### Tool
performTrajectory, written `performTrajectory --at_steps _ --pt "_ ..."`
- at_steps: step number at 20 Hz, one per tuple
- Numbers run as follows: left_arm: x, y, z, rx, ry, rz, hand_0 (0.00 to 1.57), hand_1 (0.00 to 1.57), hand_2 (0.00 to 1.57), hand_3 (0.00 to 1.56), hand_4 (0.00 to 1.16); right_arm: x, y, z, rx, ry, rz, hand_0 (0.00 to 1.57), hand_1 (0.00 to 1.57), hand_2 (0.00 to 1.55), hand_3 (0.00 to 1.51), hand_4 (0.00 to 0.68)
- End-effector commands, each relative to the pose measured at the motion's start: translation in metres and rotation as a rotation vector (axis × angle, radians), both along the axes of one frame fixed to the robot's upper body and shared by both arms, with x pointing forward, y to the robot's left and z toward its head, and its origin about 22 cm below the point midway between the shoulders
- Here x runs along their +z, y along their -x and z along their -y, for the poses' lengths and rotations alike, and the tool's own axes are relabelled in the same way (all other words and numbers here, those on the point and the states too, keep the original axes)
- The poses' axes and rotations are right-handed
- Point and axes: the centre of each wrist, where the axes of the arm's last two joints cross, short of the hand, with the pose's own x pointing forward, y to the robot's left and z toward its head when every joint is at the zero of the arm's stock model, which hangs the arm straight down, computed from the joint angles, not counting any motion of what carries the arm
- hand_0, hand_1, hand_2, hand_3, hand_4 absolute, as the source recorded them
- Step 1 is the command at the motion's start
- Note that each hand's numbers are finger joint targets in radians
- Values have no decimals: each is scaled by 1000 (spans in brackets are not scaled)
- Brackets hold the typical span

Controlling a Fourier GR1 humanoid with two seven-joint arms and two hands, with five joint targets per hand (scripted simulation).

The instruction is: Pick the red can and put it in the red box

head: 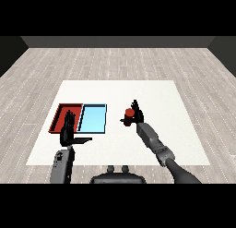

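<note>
On the white table [152,91], right of the two trays, the red can [129,113] is standing upright, its long axis running vertically and its top facing up, so far as the head view lets one judge. The right hand [137,115] is reaching in from the lower right, its grey forearm [150,135] angling up toward the can, and its black fingers [135,105] are curling round the can's right and far side while the thumb is closing on the near side; the can is showing between them, and whether its base is touching the table or hanging just above it cannot be told. The can is sitting well apart from the red tray [59,112], with the light blue tray [94,118] lying between them, the two trays touching side by side. The left hand [69,130] is hovering at the near edge of the red tray, overlapping its lower right corner in this view, with its fingers straight and pointing away from the robot and its thumb sticking out toward the right; it is holding nothing. Its grey forearm [62,165] is coming up from the lower left corner.
</note>
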Motion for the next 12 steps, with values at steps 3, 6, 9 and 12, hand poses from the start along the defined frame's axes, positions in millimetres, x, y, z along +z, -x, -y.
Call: performTrajectory --at_steps 3,6,9,12 --pt "13 2 11 -18 -20 6 0 0 0 0 0 1 0 -2 -38 5 -26 0 0 350 121 0" --pt "-28 11 -9 -12 -6 -9 0 0 0 0 0 17 -10 -10 -69 38 -46 1470 1470 1469 1434 579" --pt "3 2 5 -13 -11 -13 0 0 0 0 0 4 -2 -7 -75 106 -22 1488 1488 1466 1441 663" --pt "11 2 -5 -8 -43 8 0 0 0 0 0 6 -3 0 -64 138 -12 1494 1494 1464 1437 667"
